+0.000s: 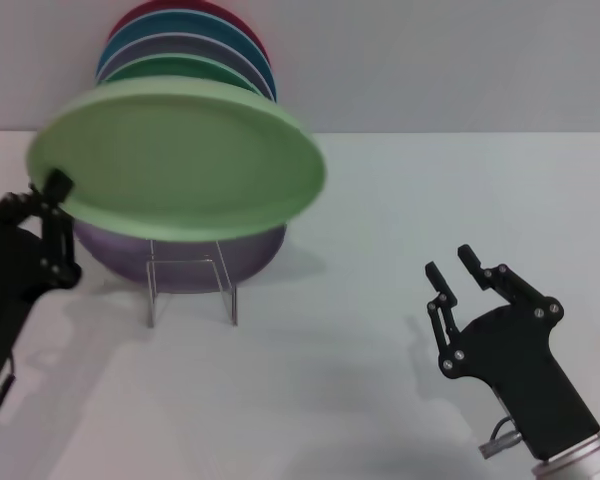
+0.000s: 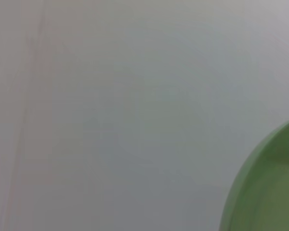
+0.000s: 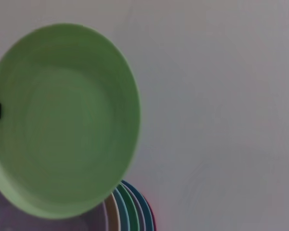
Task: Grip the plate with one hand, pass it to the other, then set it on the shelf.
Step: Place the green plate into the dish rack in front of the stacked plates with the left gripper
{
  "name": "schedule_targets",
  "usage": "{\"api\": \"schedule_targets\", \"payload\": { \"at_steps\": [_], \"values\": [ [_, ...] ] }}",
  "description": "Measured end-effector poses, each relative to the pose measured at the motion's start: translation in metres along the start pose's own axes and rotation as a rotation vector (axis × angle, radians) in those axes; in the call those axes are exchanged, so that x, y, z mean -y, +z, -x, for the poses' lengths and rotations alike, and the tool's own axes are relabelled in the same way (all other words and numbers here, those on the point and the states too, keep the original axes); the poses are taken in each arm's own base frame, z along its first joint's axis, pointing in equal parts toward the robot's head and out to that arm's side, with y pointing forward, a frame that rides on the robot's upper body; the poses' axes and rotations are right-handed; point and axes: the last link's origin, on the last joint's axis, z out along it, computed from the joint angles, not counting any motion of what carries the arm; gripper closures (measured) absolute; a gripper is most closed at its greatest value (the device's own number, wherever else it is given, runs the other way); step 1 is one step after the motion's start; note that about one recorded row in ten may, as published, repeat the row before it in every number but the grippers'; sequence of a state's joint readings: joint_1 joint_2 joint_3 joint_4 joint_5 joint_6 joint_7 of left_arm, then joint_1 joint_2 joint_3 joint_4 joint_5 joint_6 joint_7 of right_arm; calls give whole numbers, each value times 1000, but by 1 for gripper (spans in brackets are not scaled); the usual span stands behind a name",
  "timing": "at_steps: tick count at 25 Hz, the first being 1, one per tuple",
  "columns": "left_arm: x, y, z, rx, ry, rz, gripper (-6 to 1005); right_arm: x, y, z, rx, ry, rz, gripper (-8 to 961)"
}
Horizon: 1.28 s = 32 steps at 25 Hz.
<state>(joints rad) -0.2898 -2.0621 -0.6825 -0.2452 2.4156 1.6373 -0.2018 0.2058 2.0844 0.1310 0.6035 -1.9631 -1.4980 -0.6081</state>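
Head view: left gripper [image 1: 56, 190] pinches plate [image 1: 180, 160] rim (right gripper [image 1: 454, 265] spread).

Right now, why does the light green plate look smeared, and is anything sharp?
Head view: the plate has soft, streaky edges like motion blur, while the right gripper is crisp, casting faint shadows. Left wrist view: only a hazy plate edge. Right wrist view: plate slightly soft.
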Motion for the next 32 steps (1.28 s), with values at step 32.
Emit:
{"api": "schedule_targets", "payload": {
  "at_steps": [32],
  "values": [
    [32,-11,27,250,161,15,964,18,6,-1,8,-26,-91,682]
  ]
}}
